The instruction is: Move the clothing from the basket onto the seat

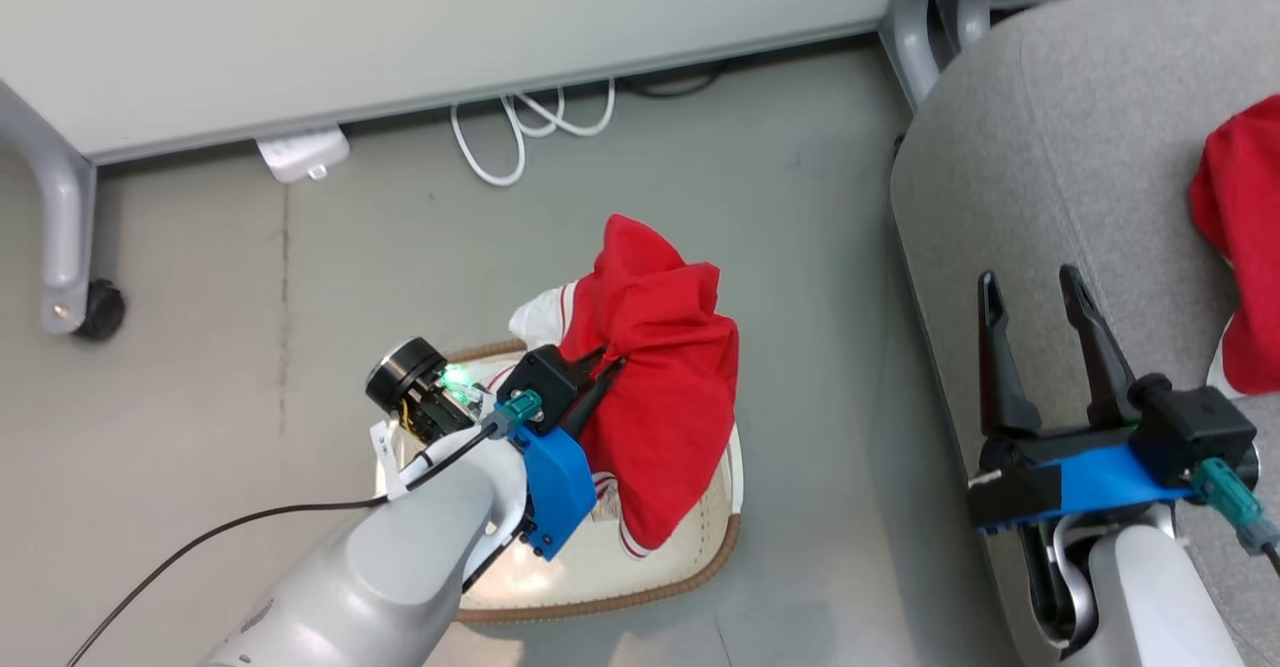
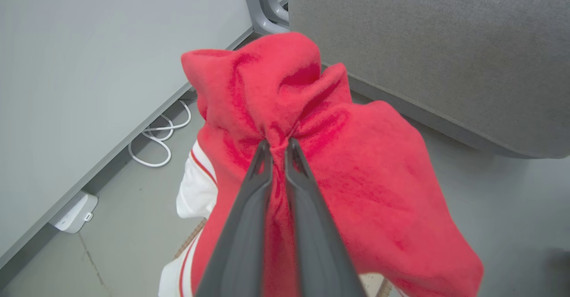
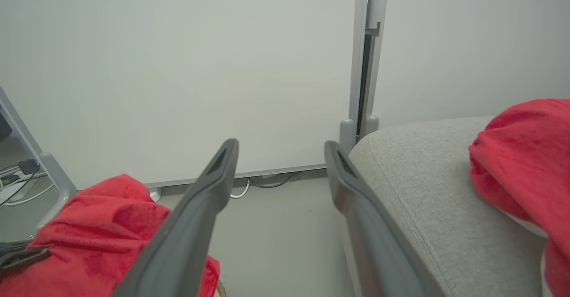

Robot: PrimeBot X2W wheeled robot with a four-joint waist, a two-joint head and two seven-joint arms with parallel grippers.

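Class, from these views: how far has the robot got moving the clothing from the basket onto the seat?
Done: one red garment lies on the grey seat. In hand: the left pincer is shut on a second red garment, bunched above the basket. To do: carry it across and drop it on the seat. The right pincer stands open, holding nothing.

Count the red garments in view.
2: first garment pinched in the left gripper's fingers over the basket; second garment lying on the seat. Others may hide beneath the first.
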